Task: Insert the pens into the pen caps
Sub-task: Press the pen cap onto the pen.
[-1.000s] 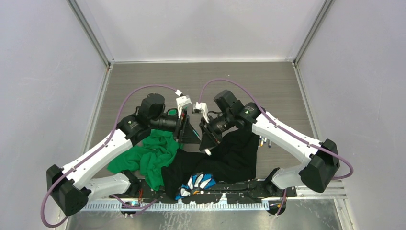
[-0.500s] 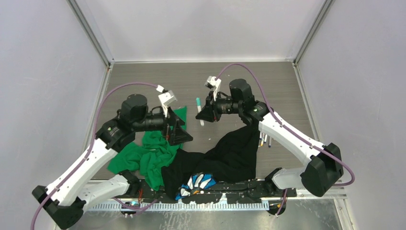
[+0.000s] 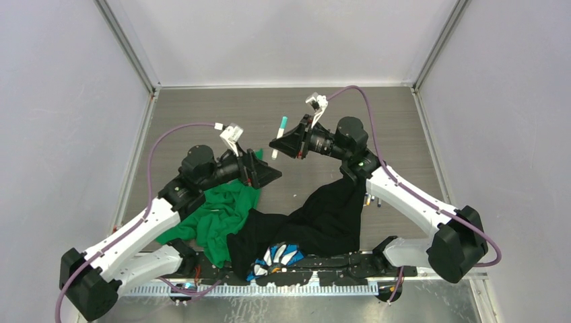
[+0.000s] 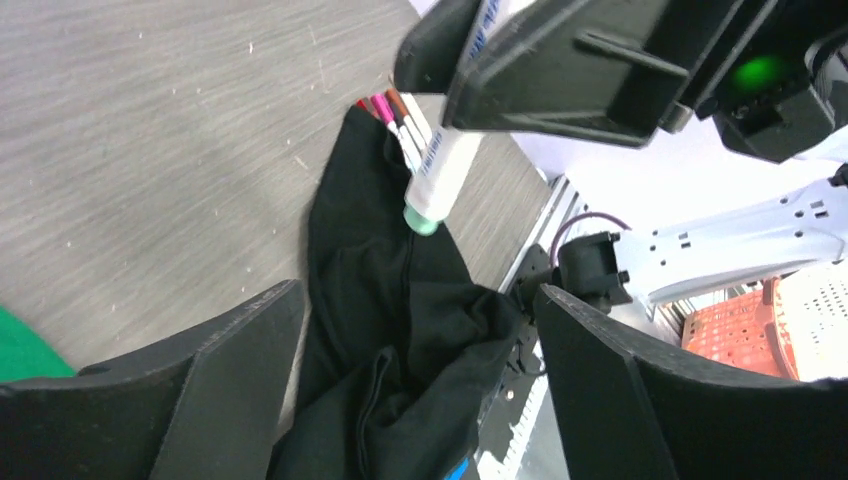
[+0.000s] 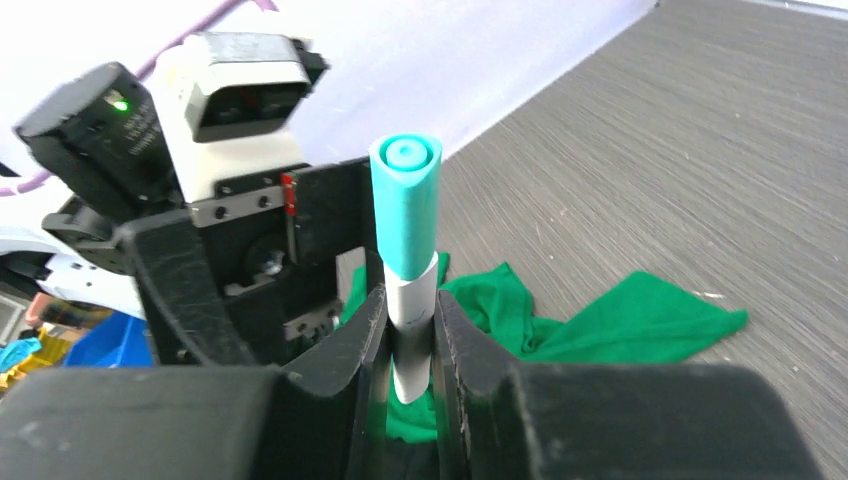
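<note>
- Green cloth [image 3: 215,215]: bunched at the near left.
- Left gripper [image 4: 415,300]: jaws spread wide, empty.
- Pen [image 3: 279,136]: teal cap [image 5: 405,205] seated, held aloft mid-table.
- Right gripper [image 5: 410,330]: pinched narrow on the white barrel, likely to pass it to the left gripper.
- Further pens [image 3: 372,199]: beside the black cloth [image 3: 330,215].

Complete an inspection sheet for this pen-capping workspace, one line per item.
Surface: grey wood-grain table.
Job's things: teal-capped pen in a grip; loose pens at the black cloth's edge; loose caps, nothing seen.
Clutter: green cloth, black cloth, blue-and-white item near the arm bases.
Tools: left tool open, empty; right tool shut on the teal-capped pen.
Cables: purple cables loop over both arms.
Surroundings: white walls.
</note>
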